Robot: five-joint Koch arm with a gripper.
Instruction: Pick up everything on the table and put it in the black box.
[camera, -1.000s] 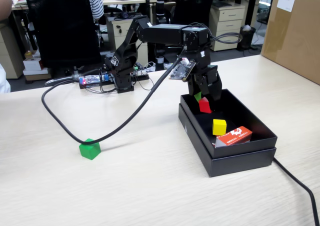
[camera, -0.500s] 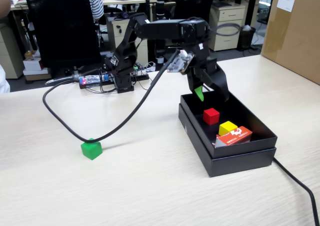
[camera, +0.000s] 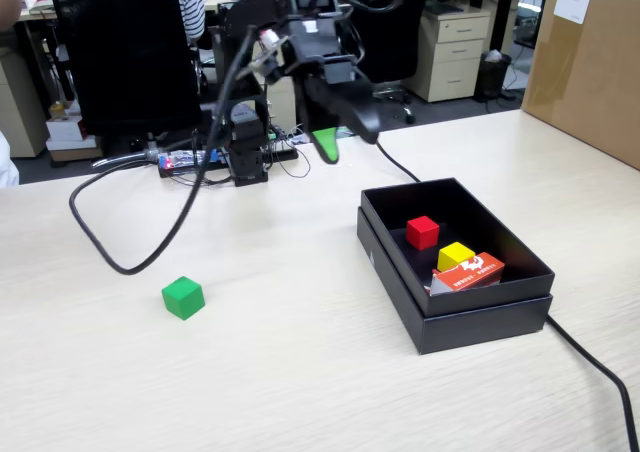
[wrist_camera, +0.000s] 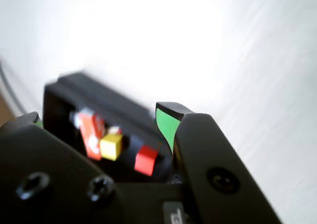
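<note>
Fixed view | arm raised high | end effector [camera: 340,140] empty, jaws apart | above table [camera: 300,372]

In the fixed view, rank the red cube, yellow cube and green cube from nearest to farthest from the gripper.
From the gripper, raised left of the black box:
1. Red cube, inside the box, far end.
2. Yellow cube, inside the box, just beyond the red.
3. Green cube, on the table, far left.

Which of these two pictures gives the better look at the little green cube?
The fixed view shows it best: the green cube sits alone on the table, sharp and fully visible, left of the black box. The wrist view doesn't show it at all; the green there is only a pad on the gripper.
</note>
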